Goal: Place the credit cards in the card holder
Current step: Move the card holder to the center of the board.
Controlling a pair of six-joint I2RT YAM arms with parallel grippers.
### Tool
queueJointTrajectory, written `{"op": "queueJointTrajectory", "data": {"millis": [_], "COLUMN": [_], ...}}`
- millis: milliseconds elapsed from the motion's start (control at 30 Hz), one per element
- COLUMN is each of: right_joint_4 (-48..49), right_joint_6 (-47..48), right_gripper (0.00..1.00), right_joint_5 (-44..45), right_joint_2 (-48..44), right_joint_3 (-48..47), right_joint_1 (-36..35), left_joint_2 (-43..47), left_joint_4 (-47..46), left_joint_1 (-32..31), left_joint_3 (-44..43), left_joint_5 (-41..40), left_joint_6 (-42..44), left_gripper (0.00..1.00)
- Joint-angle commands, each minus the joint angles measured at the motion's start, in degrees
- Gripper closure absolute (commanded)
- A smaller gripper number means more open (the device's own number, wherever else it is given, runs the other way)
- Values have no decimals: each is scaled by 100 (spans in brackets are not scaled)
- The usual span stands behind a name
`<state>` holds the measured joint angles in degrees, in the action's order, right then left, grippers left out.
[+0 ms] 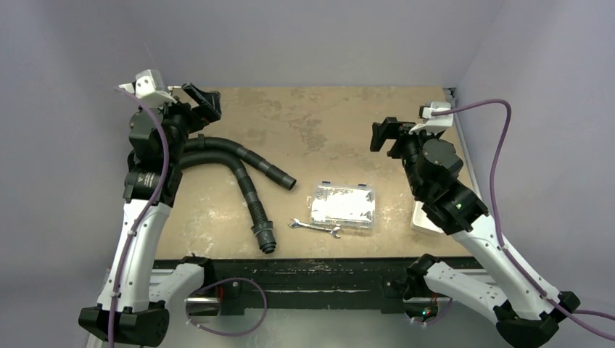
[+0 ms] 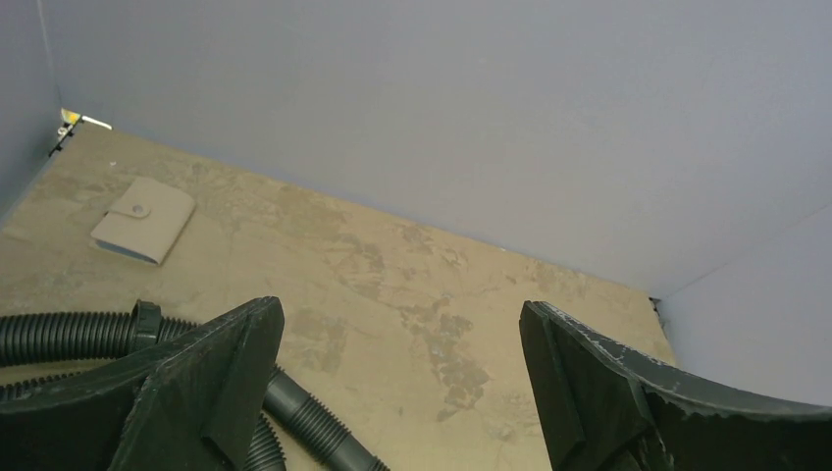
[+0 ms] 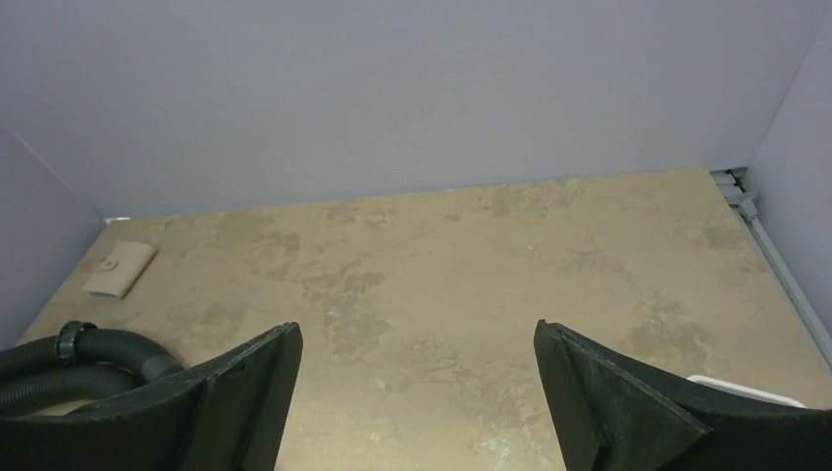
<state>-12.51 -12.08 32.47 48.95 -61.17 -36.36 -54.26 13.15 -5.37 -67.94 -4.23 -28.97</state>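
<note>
**While both end effectors hang wide and empty, no card is in sight**

Shown raised above the bench (image 1: 326, 116): left end effector (image 2: 397, 312) and right end effector (image 3: 417, 332), jaws fully spread, holding nothing. The holder (image 2: 142, 222) is tan and flat, its flap apparently snapped down. It lies alone in the far left corner, close to the walls (image 1: 304, 43); in the top view the left arm hides it. The cards cannot be identified in any view. Whether they lie inside the clear box (image 1: 342, 206) or under an arm cannot be told.

Probable hazards:
1. A card lying flat on the bench offers no edge to pinch, so a grasp would likely skid or miss.
2. The holder looks light and is unanchored. Pushing a card in with one arm could shove it toward the wall unless the other arm pins it.
3. The flap probably has to be opened first.
4. Two black ribbed hoses (image 1: 246, 174) cross the left half of the bench and could snag a low reach.
5. A wrench (image 1: 315, 228) lies just beside the box, and a white tray (image 1: 420, 223) sits half hidden under the right arm.

Surface: mottled tan board, scuffed and matte. Room: plain grey-lilac walls closing in on three sides.
</note>
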Motion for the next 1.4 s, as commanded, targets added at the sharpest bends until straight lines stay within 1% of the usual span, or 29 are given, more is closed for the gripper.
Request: {"op": "queueJointTrajectory", "data": {"millis": [0, 67, 167, 233, 333, 433, 533, 567, 633, 667, 733, 833, 933, 1000, 1100, 1167, 1233, 1300, 1367], "right_joint_4": [-24, -61, 65, 133, 271, 288, 281, 313, 352, 334, 287, 74, -69, -60, -42, -49, -72, -111, -74], "right_joint_6": [-214, -321, -335, -264, -171, -167, -214, -235, -257, -278, -299, -312, -250, -254, -254, -251, -251, -254, -225], "right_gripper": [1, 1, 1, 1, 1, 1, 1, 1, 1, 1, 1, 1, 1, 1, 1, 1, 1, 1, 1], "right_joint_5": [181, 199, -289, -542, -979, -1304, -1735, -1876, -2126, -2242, -2473, -2566, -2544, -2608, -2568, -2561, -2556, -2519, -2579], "right_joint_2": [315, 380, 408, 437, 423, 495, 588, 616, 662, 692, 735, 731, 623, 546, 478, 480, 499, 517, 511], "right_joint_3": [-312, -299, -158, -68, 109, 184, 221, 246, 267, 253, 202, 93, 50, 104, 165, 154, 108, 68, 61], "right_joint_1": [15, 15, 15, 22, 16, 18, 15, 19, 15, 18, 18, 15, 20, 17, 19, 21, 15, 20, 17], "left_joint_2": [-443, -805, -1338, -1754, -2432, -3323, -4265, -4605, -5311, -5696, -6589, -7419, -7875, -8120, -8446, -8554, -8678, -8956, -9205], "left_joint_4": [89, 71, 49, -10, -443, -616, -507, -495, -301, -179, 17, 117, 263, 368, 663, 692, 641, 749, 974], "left_joint_1": [76, 116, 360, 695, 1321, 1719, 1814, 1780, 1766, 1782, 1783, 1780, 1781, 1784, 1783, 1783, 1800, 1831, 1846], "left_joint_3": [-18, -43, -22, -4, 178, 2, -662, -1013, -1674, -2010, -2825, -3766, -4540, -4881, -5266, -5280, -5294, -5581, -5895], "left_joint_5": [262, 499, 713, 959, 1472, 1423, 910, 711, 173, 38, -91, -119, -438, -628, -882, -921, -694, -236, -33], "left_joint_6": [-368, -564, -879, -1112, -1521, -1815, -1712, -1398, -1160, -1040, -661, -178, 145, 312, 332, 316, 361, 405, 447], "left_gripper": [0, 0, 0, 0, 0, 0, 0, 0, 0, 0, 0, 0, 0, 0, 0, 0, 0, 2, 6]}}
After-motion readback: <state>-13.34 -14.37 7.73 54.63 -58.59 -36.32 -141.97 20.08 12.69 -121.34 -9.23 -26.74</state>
